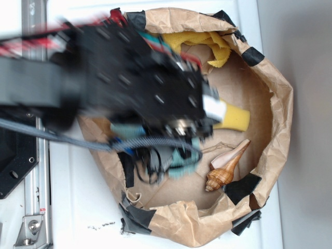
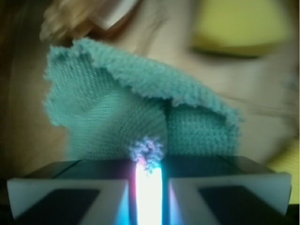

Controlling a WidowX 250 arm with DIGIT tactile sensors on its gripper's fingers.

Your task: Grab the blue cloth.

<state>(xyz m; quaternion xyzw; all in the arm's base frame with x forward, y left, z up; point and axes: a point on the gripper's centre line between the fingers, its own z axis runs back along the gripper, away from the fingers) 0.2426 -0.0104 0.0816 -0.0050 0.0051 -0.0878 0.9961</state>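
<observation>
Your gripper (image 2: 149, 180) is pinching a bunched fold of the blue cloth (image 2: 136, 117), jaws nearly pressed together, cloth fanning out above the paper-lined box (image 1: 270, 129).

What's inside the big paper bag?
Inside the paper bag are a seashell, a yellow sponge, a yellow cloth and the blue cloth, pinched by the gripper. The robot arm hides the bag's left part.
</observation>
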